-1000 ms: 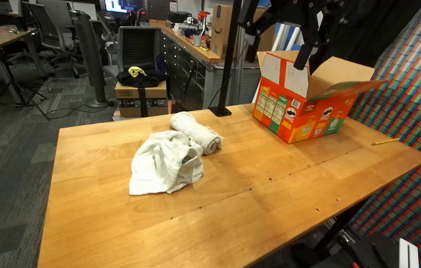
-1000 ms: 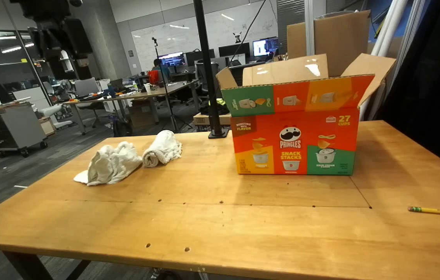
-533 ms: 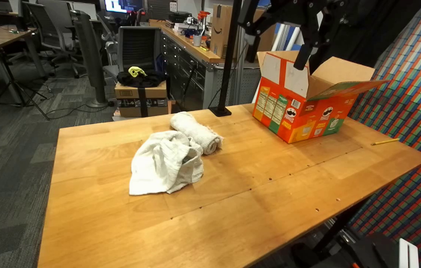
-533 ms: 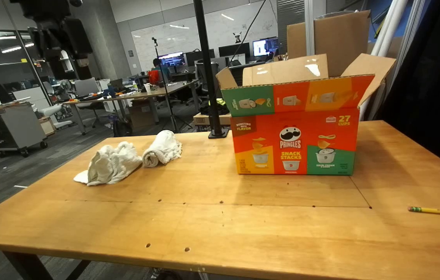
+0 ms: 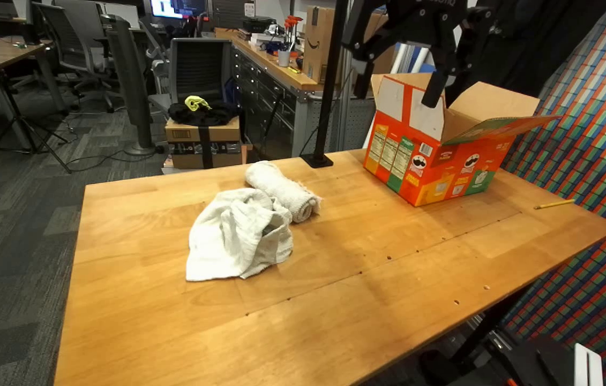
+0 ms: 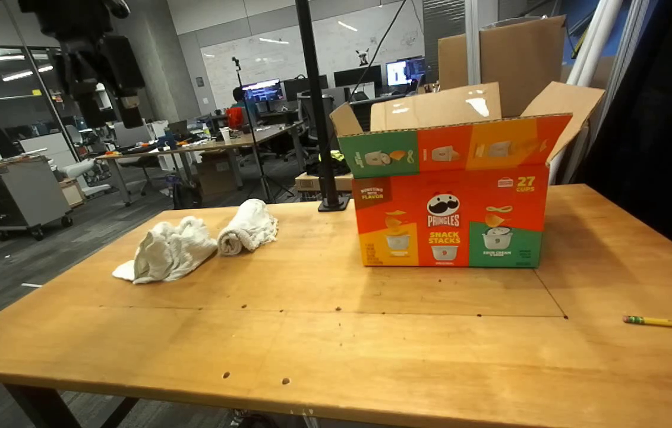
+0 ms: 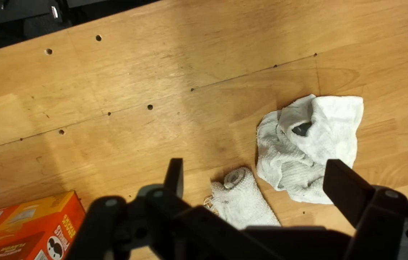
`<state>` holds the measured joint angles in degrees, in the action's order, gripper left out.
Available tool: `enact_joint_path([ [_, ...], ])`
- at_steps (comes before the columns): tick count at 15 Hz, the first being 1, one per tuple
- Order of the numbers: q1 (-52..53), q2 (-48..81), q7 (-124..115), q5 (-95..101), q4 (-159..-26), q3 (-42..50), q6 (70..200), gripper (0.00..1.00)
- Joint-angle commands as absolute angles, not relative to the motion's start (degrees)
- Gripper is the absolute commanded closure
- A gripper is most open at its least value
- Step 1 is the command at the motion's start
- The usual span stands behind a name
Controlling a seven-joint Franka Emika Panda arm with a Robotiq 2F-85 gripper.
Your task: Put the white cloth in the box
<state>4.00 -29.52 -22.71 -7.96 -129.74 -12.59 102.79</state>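
Gripper (image 5: 396, 98) has dipped slightly since the earlier frame, jaws spread, holding nothing. We judge no step done: crumpled white cloth (image 5: 239, 236) and rolled white cloth (image 5: 283, 191), target unclear, both on the table (image 5: 335, 327) outside the box (image 6: 448, 214); grasp, carry, release left.

My crumpled white cloth (image 5: 238, 234) lies toward the tabletop's (image 5: 147, 327) left edge. Near its back edge, my red-orange cardboard box (image 6: 451, 217) gapes.
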Motion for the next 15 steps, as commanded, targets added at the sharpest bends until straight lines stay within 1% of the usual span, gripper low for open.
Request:
enact_joint_path([
  [1, 4.84, -27.00, -19.93, -6.00, -127.77, -13.08, 103.45, 0.00],
  [4, 5.81, -23.38, -15.99, -3.68, -126.13, -13.98, 105.28, 0.00],
  [10, 9.03, -12.99, -7.94, 0.88, -120.65, -15.35, 112.99, 0.00],
  [15, 11.98, -4.96, -1.87, -0.17, -115.76, -15.48, 117.88, 0.00],
])
